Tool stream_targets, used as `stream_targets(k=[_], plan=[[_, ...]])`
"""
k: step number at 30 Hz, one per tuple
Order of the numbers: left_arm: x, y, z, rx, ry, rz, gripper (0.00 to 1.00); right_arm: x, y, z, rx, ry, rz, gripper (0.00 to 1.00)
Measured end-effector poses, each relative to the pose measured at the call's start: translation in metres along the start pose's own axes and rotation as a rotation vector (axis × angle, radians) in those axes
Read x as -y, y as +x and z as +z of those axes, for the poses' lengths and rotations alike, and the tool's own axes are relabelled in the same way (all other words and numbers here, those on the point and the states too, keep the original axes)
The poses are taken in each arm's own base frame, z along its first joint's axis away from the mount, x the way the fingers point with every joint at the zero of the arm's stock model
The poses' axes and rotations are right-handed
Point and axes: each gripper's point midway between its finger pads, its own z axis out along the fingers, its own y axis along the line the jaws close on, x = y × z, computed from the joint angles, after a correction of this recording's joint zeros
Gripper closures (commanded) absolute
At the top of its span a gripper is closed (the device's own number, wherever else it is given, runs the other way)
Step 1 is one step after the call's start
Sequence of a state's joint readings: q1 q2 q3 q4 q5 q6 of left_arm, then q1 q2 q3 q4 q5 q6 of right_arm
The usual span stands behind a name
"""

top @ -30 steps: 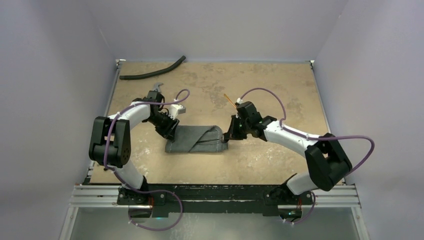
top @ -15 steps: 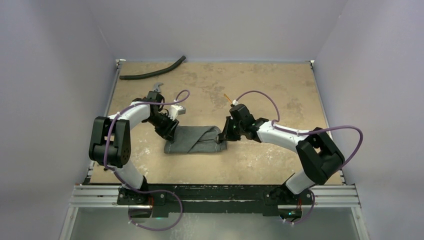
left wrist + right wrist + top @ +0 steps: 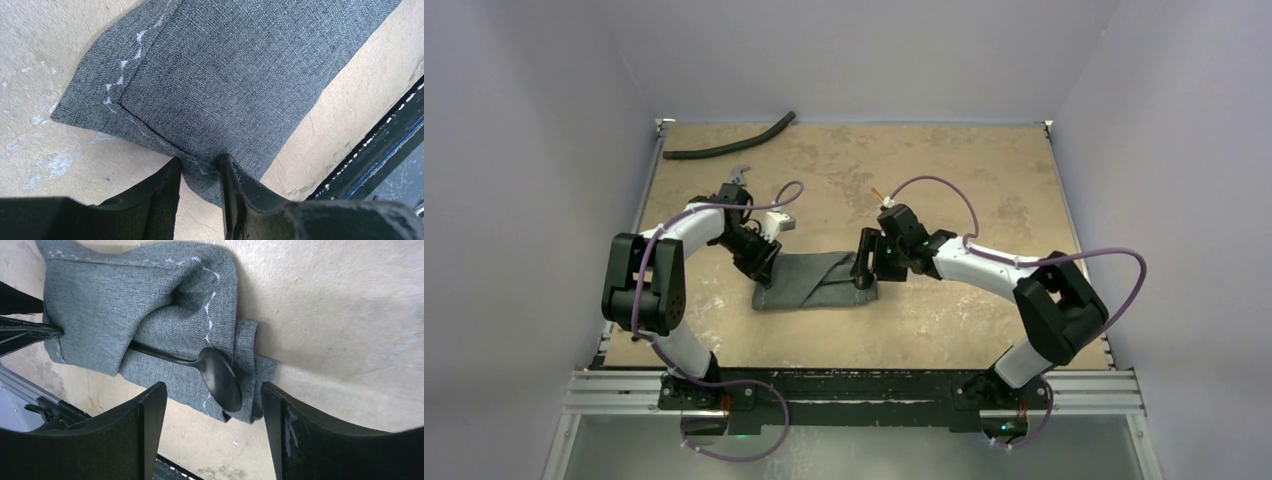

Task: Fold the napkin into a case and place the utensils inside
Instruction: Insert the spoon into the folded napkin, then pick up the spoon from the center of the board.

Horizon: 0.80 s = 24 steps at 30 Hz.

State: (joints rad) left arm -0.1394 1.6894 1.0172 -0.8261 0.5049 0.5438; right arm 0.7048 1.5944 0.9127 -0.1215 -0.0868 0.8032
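The grey napkin [image 3: 814,280] lies folded into a pocket at mid-table. My left gripper [image 3: 764,266] is at its left end, and in the left wrist view the gripper [image 3: 197,162] is part open at a corner of the napkin [image 3: 225,75]. My right gripper [image 3: 864,270] is at the napkin's right end, open wide in the right wrist view [image 3: 212,390]. The black spoon [image 3: 220,380] lies there with its handle tucked under a fold of the napkin [image 3: 125,300] and its bowl sticking out. A thin gold utensil [image 3: 877,193] lies on the table behind the right wrist.
A long black hose [image 3: 729,142] lies at the far left edge. A metal wrench head [image 3: 742,175] and a small silver piece [image 3: 784,220] sit behind the left arm. The black base rail [image 3: 854,385] runs along the near edge.
My right gripper has stayed at the napkin's right end and opened wide, letting go of the black spoon. The left gripper has stayed part open at the napkin corner.
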Motion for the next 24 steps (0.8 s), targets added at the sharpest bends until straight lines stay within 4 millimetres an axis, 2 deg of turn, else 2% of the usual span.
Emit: stream_targets(k=[3,5,8,10,12,14,16,18,20,24], plan=[[0.002,0.002,-0.003,-0.010,0.008,-0.007,0.68,0.003,-0.011,-0.013,0.018,0.009,-0.013,0.24],[0.002,0.000,-0.007,-0.010,0.014,-0.007,0.67,0.007,-0.027,-0.025,0.058,0.017,-0.017,0.25],[0.001,-0.006,-0.016,0.001,0.016,-0.006,0.67,0.017,-0.064,-0.048,0.151,0.018,0.005,0.26],[0.000,-0.010,-0.022,0.009,0.014,-0.008,0.66,0.033,-0.086,-0.059,0.213,0.039,0.036,0.26],[-0.001,-0.013,-0.027,0.012,0.012,-0.010,0.65,0.058,-0.108,-0.066,0.265,0.084,0.080,0.26],[0.000,-0.015,-0.030,0.014,0.012,-0.011,0.64,0.080,-0.119,-0.066,0.291,0.124,0.121,0.26],[0.000,-0.017,-0.033,0.014,0.014,-0.011,0.63,0.103,-0.123,-0.062,0.304,0.158,0.164,0.28],[0.001,-0.017,-0.034,0.013,0.016,-0.012,0.63,0.121,-0.115,-0.054,0.285,0.183,0.200,0.31],[0.002,-0.016,-0.034,0.010,0.018,-0.015,0.62,0.131,-0.105,-0.043,0.250,0.187,0.226,0.34],[0.002,-0.016,-0.035,0.011,0.011,-0.016,0.62,0.139,-0.095,-0.018,0.190,0.176,0.262,0.40]])
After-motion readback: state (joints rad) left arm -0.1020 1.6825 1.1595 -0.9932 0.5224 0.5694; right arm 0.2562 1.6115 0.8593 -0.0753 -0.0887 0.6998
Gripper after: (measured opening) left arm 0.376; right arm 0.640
